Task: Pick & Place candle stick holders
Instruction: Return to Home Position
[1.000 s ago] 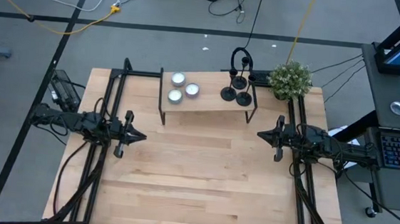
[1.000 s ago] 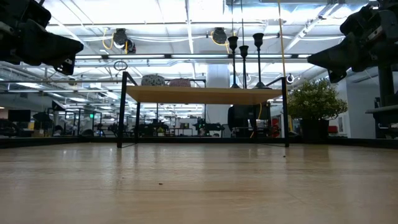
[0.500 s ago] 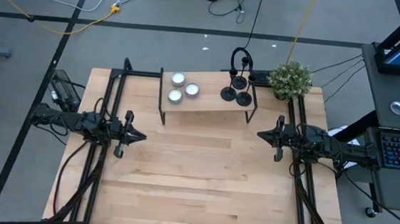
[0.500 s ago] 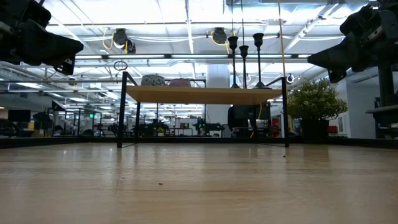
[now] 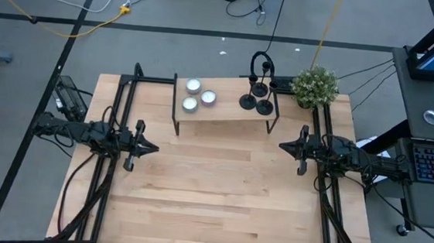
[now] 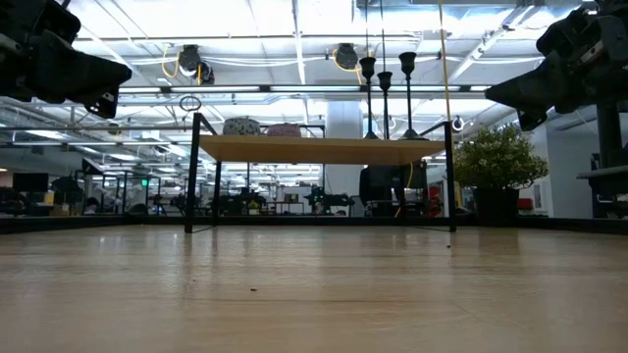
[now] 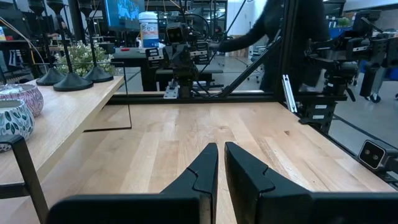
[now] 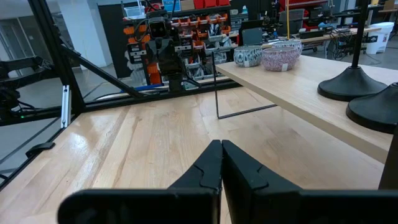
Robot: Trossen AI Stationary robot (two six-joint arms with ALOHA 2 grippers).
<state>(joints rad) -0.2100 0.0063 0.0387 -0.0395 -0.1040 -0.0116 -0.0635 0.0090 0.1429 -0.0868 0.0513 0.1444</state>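
Three matte-black candle stick holders [image 5: 256, 100], each a round disc base with a thin upright stem, stand on their bases on the right end of a raised wooden shelf [image 5: 225, 113] at the table's far side. They also show in the low view [image 6: 385, 93], the left wrist view [image 7: 73, 81] and the right wrist view [image 8: 351, 84]. My left gripper [image 5: 153, 147] hovers shut and empty over the table's left side, fingers level and pointing right [image 7: 221, 155]. My right gripper [image 5: 282, 147] hovers shut and empty over the right side, pointing left [image 8: 222, 149].
Three small round patterned candle jars sit on the shelf's left end. A potted green plant [image 5: 315, 86] stands at the table's far right corner. Bare wooden table [image 5: 215, 191] lies between the arms and under the shelf. A person in dark clothing [image 7: 292, 31] stands beyond the table.
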